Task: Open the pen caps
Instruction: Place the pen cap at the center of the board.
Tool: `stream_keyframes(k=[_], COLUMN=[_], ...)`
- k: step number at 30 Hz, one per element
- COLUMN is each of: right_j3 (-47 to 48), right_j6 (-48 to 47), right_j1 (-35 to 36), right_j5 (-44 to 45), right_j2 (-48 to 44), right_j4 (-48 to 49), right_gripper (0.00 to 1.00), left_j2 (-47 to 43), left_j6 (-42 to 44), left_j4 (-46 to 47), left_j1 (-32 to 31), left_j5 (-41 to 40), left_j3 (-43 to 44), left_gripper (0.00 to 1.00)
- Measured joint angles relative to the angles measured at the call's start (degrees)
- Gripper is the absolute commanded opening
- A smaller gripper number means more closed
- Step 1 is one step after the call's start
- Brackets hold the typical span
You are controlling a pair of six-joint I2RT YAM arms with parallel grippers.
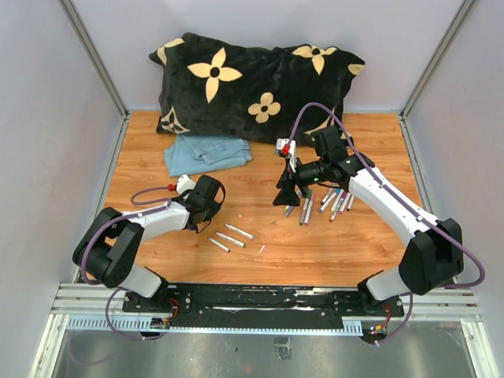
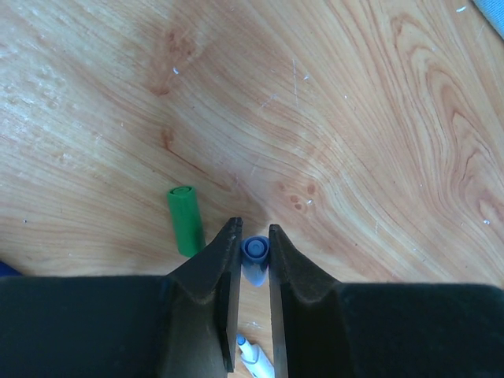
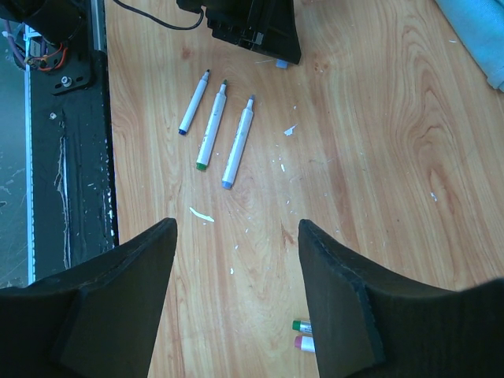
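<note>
The left gripper (image 2: pixel 253 228) stands narrow around a blue cap (image 2: pixel 253 249) beside the loose green cap (image 2: pixel 185 220), pinched or merely flanked I cannot tell, so it may roll away once freed, while the right gripper (image 3: pixel 236 228) hangs wide and empty above the capped pens (image 1: pixel 332 203).

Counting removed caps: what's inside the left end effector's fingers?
A blue cap held between the fingers of the left end effector. Its lower end shows between them. A green cap lies outside.
</note>
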Motion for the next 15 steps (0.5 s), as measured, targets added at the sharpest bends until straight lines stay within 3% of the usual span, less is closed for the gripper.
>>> stream_keyframes(k=[15], right_j3=[0.00], right_j6=[0.31], right_j1=[0.00], right_j5=[-0.74], right_j2=[0.00], right_j4=[0.02], right_gripper=[0.67], left_j2=[-2.89], left_j6=[-0.13], left_j4=[-4.13], left_j1=[-0.07], left_j5=[-0.94], left_j3=[-0.33], left_gripper=[0.31])
